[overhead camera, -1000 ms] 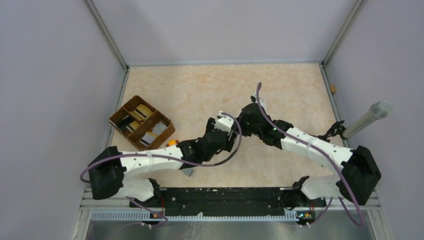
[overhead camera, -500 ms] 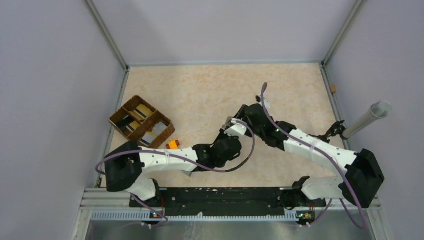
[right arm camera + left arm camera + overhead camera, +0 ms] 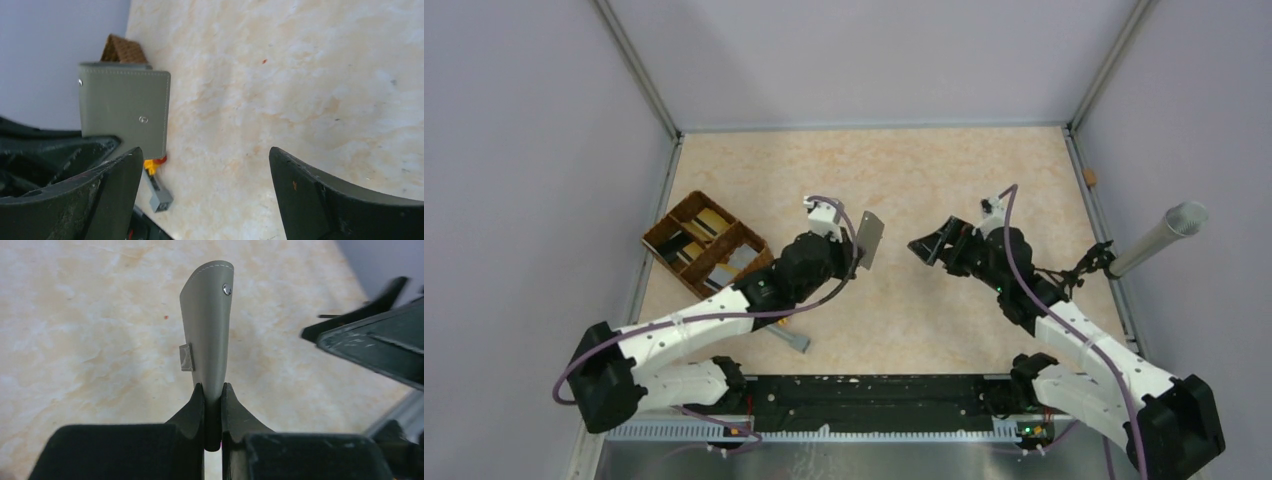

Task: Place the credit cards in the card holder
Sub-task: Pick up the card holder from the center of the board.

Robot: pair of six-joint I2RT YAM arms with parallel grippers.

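Card holder [image 3: 870, 240], folded shut, hangs above mid-table pinched at one edge in my left gripper [image 3: 212, 405], my right gripper [image 3: 929, 248] gapes empty just beside it, and the credit cards [image 3: 709, 222] I can see lie in the woven tray [image 3: 669, 215], so I judge nothing is loaded yet.

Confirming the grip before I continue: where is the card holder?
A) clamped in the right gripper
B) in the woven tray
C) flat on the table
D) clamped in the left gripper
D: the left gripper is shut on the card holder, held on edge; the right gripper is open, empty.
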